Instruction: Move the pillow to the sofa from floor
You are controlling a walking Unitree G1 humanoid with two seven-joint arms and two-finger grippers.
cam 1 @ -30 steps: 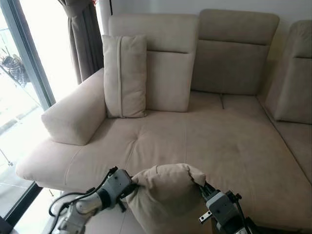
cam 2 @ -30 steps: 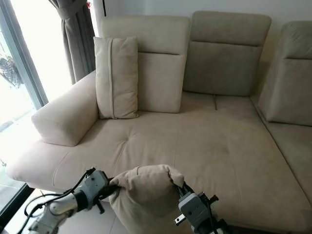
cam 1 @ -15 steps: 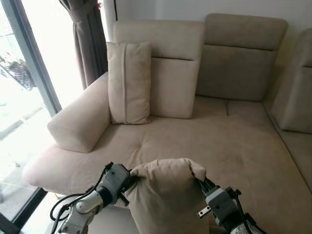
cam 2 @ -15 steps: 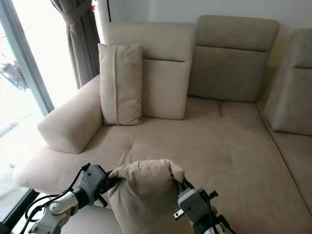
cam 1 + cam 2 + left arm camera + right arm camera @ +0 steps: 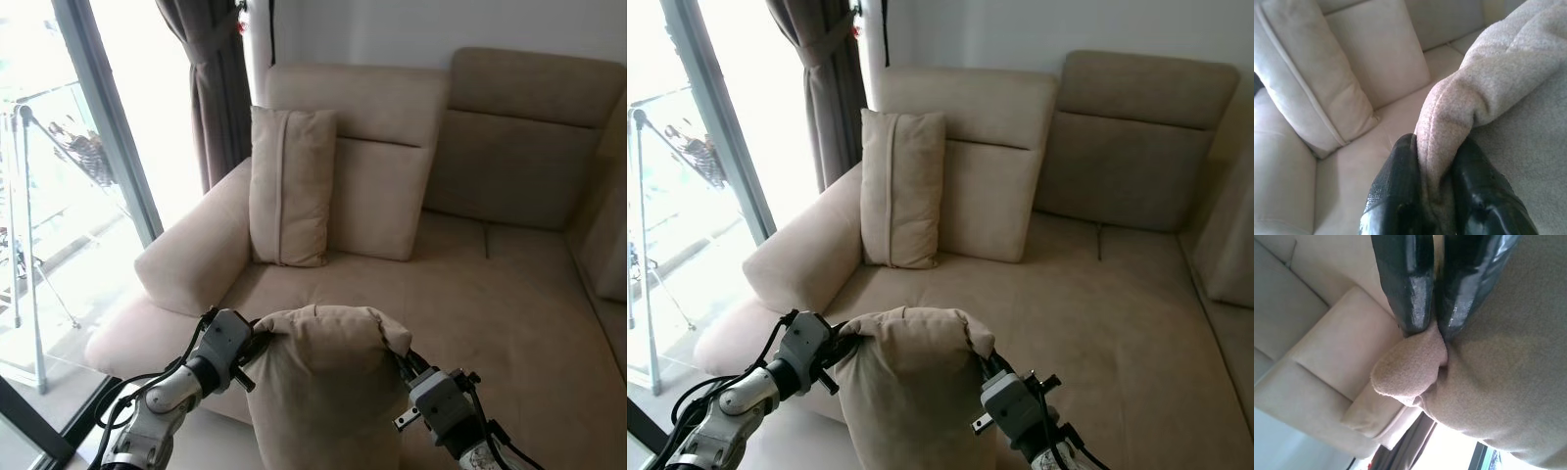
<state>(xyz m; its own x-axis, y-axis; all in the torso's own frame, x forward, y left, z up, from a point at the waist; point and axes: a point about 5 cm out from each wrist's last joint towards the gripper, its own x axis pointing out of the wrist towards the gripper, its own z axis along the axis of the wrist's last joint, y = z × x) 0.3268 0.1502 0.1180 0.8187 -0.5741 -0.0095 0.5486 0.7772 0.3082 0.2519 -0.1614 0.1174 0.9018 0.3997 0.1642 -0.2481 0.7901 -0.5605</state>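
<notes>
Higher than before, the pillow (image 5: 323, 382) hung before the sofa (image 5: 470, 304). The left gripper (image 5: 1434, 200) and right gripper (image 5: 1436, 308) each pinched a top corner tight.

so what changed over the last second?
Mostly the camera: the view swung toward the window, so the sofa sits further right. Both end effectors, left and right, stay clamped on the carried pillow's top corners. The upright pillow hasn't moved.
</notes>
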